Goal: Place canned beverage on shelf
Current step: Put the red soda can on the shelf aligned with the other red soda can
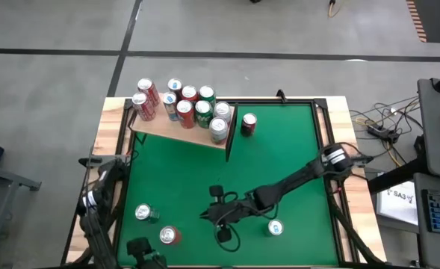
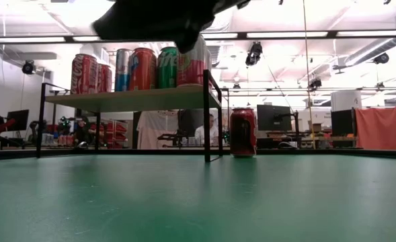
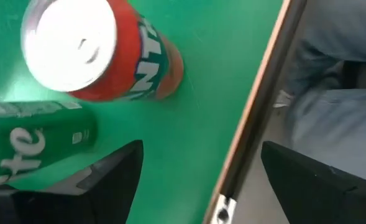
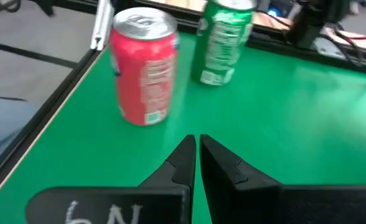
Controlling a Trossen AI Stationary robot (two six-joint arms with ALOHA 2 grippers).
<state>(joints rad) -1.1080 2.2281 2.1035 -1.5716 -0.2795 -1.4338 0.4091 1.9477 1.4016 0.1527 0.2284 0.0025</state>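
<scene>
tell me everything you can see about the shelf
The shelf is a flat, pale wood-grain board raised above the green table on thin dark legs, with a dark upright open frame at each end. It stands at the table's far left corner, set at an angle to the table edge. Upright drink cans crowd its top, red, green and blue-and-red ones among them. A dark red can stands on the table just beyond the end frame, not on the shelf.

The bench [image 1: 279,157] was green felt with a pale wood border, and the shelf [image 1: 163,128] was pale wood-grain with thin dark open end frames [image 1: 229,134]. Red, green and silver-blue cans [image 1: 186,104] crowded the shelf, and a dark red can [image 1: 249,125] stood beside it. An orange can [image 3: 102,53] and a green can [image 3: 27,149] had white lettering, and both arms were black.
</scene>
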